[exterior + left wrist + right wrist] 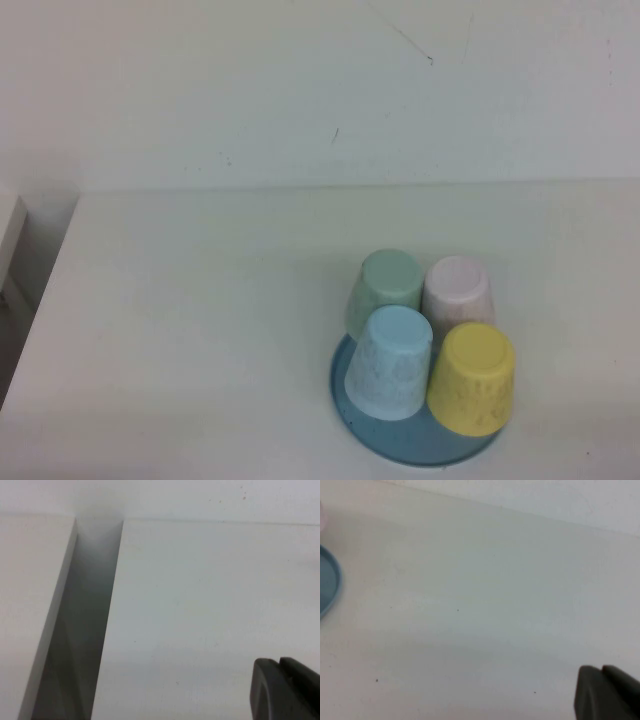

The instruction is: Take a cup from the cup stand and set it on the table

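Note:
The pale yellow cup stands upside down at the front right of the round blue cup stand, on the off-white table near its front edge. The stand's pegs are hidden under the cups. Neither gripper shows in the high view. My left gripper is shut and empty over bare table, away from the stand. My right gripper is shut and empty over bare table, with the stand's rim off to one side.
A light blue cup, a green cup and a pink cup also sit upside down on the stand. A white wall rises behind the table. At the table's left edge a gap separates it from a white surface.

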